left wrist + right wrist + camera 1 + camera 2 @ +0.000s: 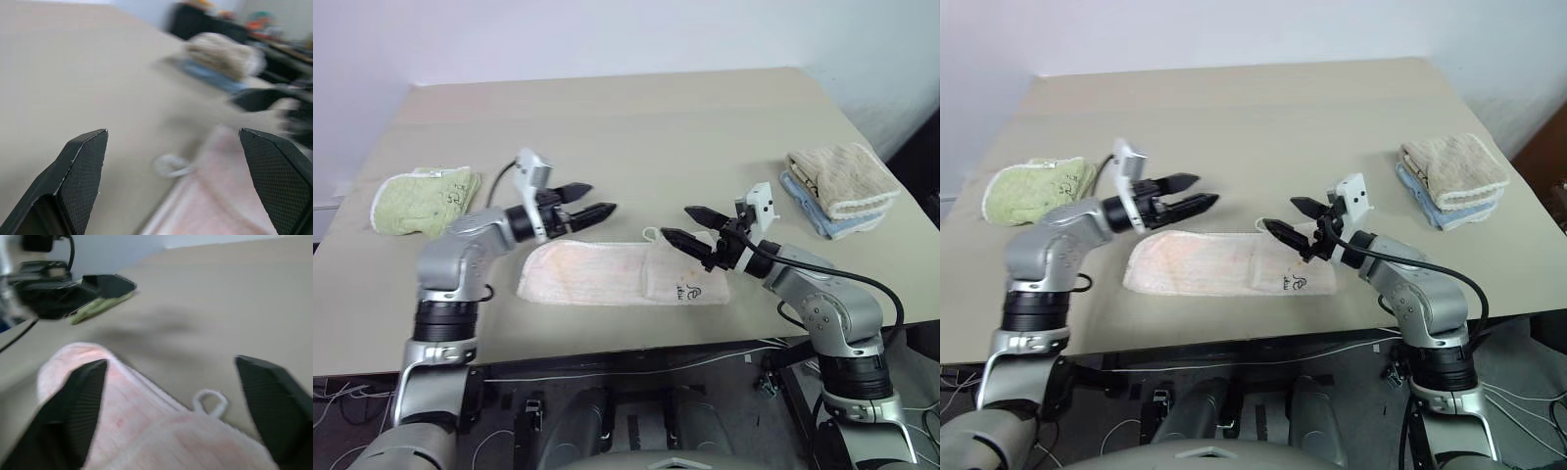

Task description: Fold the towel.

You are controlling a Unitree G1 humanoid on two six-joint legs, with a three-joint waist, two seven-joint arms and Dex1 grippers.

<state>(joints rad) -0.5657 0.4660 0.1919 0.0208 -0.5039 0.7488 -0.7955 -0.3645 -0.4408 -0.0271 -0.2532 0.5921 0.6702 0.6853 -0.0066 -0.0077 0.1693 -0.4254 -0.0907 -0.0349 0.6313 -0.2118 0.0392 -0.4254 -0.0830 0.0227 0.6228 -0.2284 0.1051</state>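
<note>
One pale pink towel (622, 273), folded into a long band, lies on the bench (636, 127) between the left gripper (585, 203) and the right gripper (688, 226), both hovering above it with fingers spread wide and empty. The next fold likely calls for pinching one short end cleanly, both layers together, and carrying it squarely over the other. Three more towels lie well apart: one light green towel (421, 201) and a beige towel (842, 176) stacked on a blue towel (822, 217).
</note>
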